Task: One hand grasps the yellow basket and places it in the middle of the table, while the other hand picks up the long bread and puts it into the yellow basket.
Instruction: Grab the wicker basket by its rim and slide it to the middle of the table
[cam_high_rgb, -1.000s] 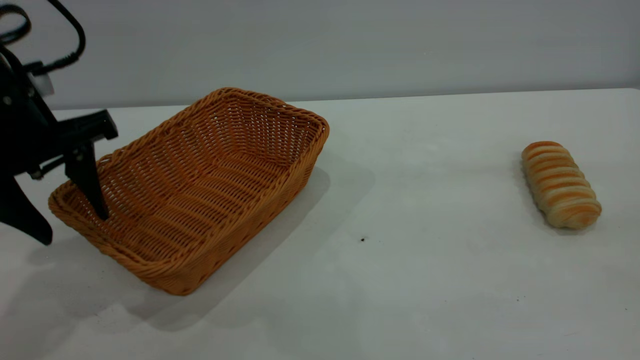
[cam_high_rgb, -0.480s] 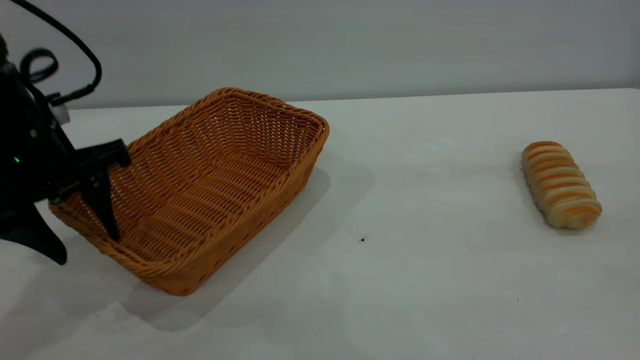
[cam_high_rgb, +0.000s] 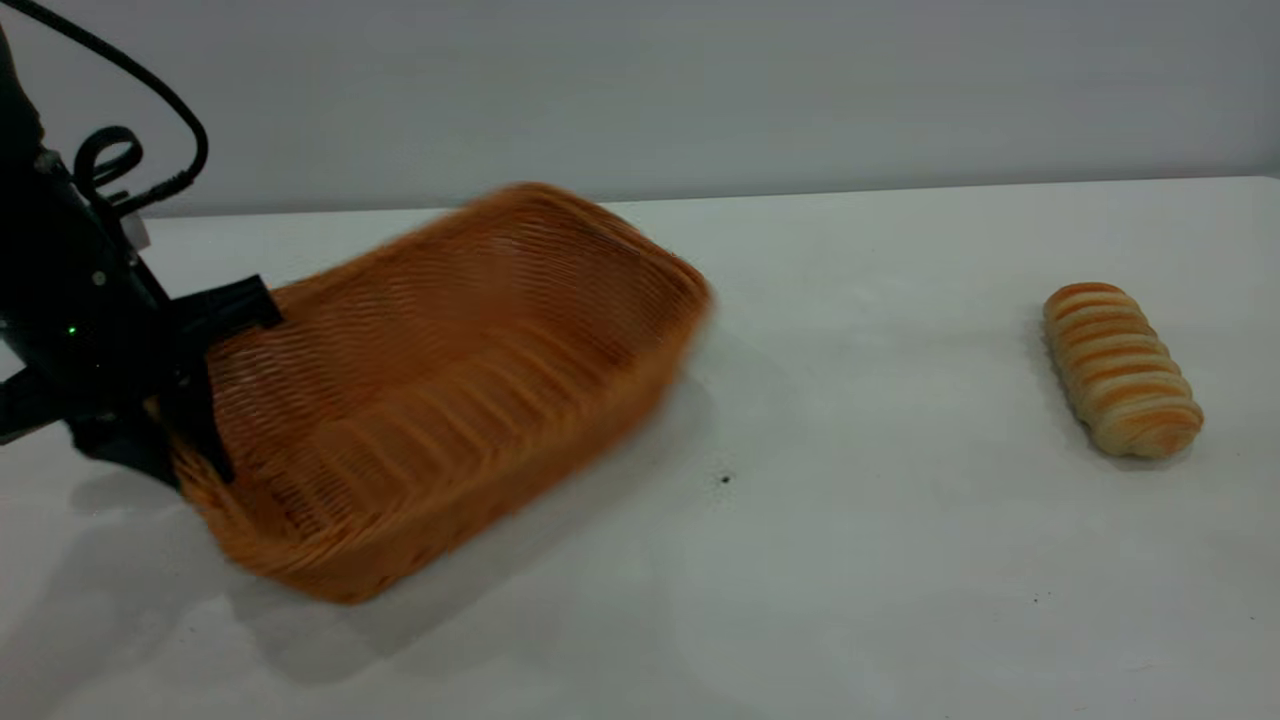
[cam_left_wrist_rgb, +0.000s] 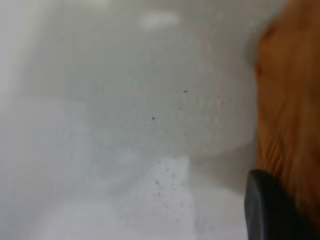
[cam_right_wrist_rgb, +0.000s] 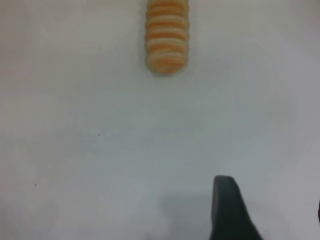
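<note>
The yellow basket (cam_high_rgb: 520, 470) sits at the table's (cam_high_rgb: 850, 560) left, smeared by motion and empty inside. My left gripper (cam_high_rgb: 195, 468) is shut on its left rim, with one finger inside the wall and one outside. In the left wrist view, one dark finger (cam_left_wrist_rgb: 267, 210) lies against the basket's orange weave (cam_left_wrist_rgb: 292, 100). The long bread (cam_high_rgb: 1122, 370) lies alone at the far right. My right gripper (cam_right_wrist_rgb: 271, 196) hangs open above bare tabletop, well short of the bread (cam_right_wrist_rgb: 167, 37), and it does not show in the exterior view.
A wide stretch of white tabletop separates the basket from the bread, marked only by a small dark speck (cam_high_rgb: 725, 480). A grey wall runs behind the table's far edge. A black cable (cam_high_rgb: 150, 70) loops above the left arm.
The left gripper came down over the basket's left rim and closed on it. The basket has shifted to the right, towards the middle. The bread has not moved.
</note>
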